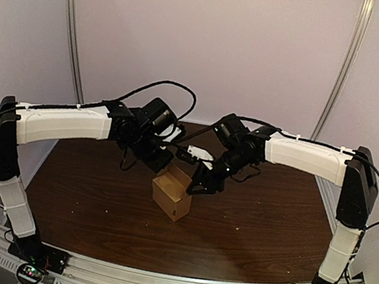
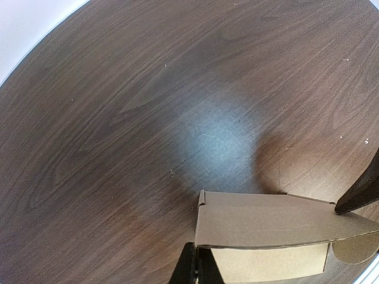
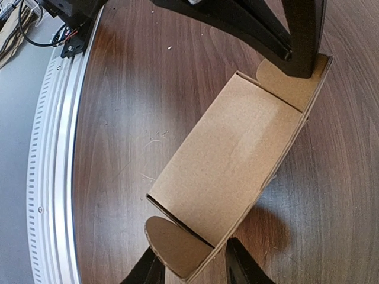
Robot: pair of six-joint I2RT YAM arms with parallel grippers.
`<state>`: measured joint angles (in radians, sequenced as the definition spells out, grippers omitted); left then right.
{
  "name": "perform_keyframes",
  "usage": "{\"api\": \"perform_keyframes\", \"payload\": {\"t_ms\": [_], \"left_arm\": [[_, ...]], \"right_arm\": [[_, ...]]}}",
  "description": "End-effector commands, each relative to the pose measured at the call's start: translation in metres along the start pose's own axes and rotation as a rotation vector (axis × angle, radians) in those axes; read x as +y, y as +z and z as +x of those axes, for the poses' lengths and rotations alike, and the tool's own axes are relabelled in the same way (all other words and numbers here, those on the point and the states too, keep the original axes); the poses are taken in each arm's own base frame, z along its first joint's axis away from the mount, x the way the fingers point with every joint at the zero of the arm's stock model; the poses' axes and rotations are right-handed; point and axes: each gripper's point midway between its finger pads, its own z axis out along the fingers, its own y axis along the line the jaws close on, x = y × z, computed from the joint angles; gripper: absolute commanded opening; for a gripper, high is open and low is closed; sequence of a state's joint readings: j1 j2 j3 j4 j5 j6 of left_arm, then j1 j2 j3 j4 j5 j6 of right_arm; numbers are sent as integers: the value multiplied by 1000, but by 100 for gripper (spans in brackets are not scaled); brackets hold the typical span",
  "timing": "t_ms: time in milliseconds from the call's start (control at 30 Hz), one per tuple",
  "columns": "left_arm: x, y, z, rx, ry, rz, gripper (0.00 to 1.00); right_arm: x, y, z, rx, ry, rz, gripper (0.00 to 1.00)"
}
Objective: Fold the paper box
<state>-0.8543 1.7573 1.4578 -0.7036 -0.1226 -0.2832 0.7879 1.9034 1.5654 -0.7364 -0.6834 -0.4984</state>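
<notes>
Two claws meet at the paper box (image 3: 231, 154), which sits at the middle of the table (image 1: 79, 204). Our right claw (image 3: 192, 269) spreads open astride its near end. Its long axis runs away toward the left claw (image 1: 160, 157), whose state we cannot tell.

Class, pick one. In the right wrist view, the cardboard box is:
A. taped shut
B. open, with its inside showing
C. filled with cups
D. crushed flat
B: the paper box faces the camera open, its bare inner walls show with nothing inside, and a rounded flap at its near end is not tucked in.
</notes>
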Motion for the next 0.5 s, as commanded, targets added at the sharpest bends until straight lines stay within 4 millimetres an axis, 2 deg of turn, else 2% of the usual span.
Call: {"api": "perform_keyframes", "payload": {"t_ms": [0,200,467], "left_arm": [[5,9,29,86,-15,-5,0],[7,11,39,92,6,-12,0],[7,6,33,72,31,-14,0]], "right_arm": [[2,2,-3,10,-17,1,36],[5,2,-4,12,-23,1,36],[2,5,-4,25,-18,19,36]]}}
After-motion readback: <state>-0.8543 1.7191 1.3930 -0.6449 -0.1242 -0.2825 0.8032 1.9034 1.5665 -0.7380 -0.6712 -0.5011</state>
